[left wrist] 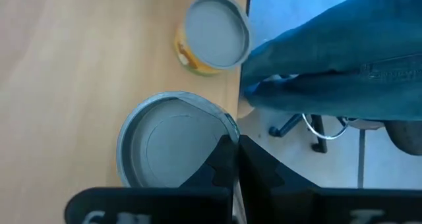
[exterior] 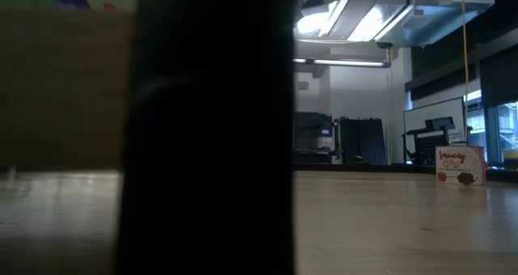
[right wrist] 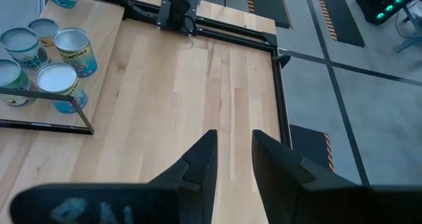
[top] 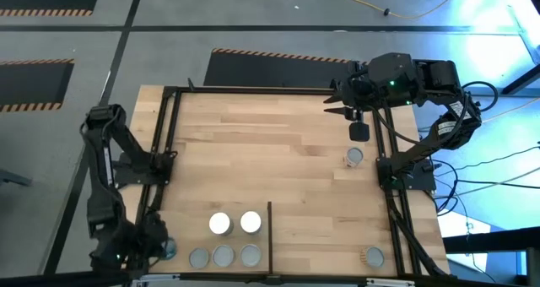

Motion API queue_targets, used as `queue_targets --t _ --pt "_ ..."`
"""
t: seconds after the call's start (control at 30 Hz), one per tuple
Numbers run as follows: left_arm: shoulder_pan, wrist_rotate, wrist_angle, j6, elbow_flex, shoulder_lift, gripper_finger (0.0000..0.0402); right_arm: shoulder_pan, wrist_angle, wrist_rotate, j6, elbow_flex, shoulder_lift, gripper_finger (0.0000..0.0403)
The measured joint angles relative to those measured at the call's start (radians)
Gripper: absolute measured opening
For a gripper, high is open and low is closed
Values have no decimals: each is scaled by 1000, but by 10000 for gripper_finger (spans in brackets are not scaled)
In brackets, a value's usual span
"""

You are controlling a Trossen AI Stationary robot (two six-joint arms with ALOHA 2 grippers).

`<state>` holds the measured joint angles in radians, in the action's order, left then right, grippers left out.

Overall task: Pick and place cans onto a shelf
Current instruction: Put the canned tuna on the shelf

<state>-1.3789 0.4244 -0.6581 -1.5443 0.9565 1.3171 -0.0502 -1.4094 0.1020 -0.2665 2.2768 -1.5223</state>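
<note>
Several cans stand upright at the shelf's (top: 278,143) near left: two white-topped (top: 219,224) (top: 251,222) and three grey-topped (top: 223,255), left of the thin divider bar (top: 270,232). One grey-topped can (top: 353,157) stands at the far right and another at the near right. My left gripper (top: 159,249) (left wrist: 235,161) is shut at the near left corner, its tips over the rim of a grey-topped can (left wrist: 168,145). My right gripper (top: 336,101) (right wrist: 234,151) is open and empty above the far right of the board. My left gripper's shut fingertips (left wrist: 221,159) lie over the can's rim (left wrist: 223,126) on the side toward the board's edge, coming from above. The fingers hold the rim. The can hangs tilted above the wood.
A second grey-topped can with a yellow label (left wrist: 212,36) stands close beyond the left gripper's can. A person's blue-clad limb (left wrist: 343,72) is beside the table edge. A dark upright shape (exterior: 210,129) blocks the low view.
</note>
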Motion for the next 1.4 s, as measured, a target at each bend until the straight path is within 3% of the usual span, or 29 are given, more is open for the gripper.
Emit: queue_targets --t 0.23,0.4,0.53,1.4 --pt "-1 -69 48 -4 0 134 0 0 10 0 0 0 0 96" --pt "-10 -54 97 -25 1 180 0 0 26 0 0 0 0 96" --pt "-10 -39 159 -23 1 183 0 0 32 0 0 0 0 96" --pt "-8 -42 149 -49 0 183 26 0 40 0 0 0 0 96"
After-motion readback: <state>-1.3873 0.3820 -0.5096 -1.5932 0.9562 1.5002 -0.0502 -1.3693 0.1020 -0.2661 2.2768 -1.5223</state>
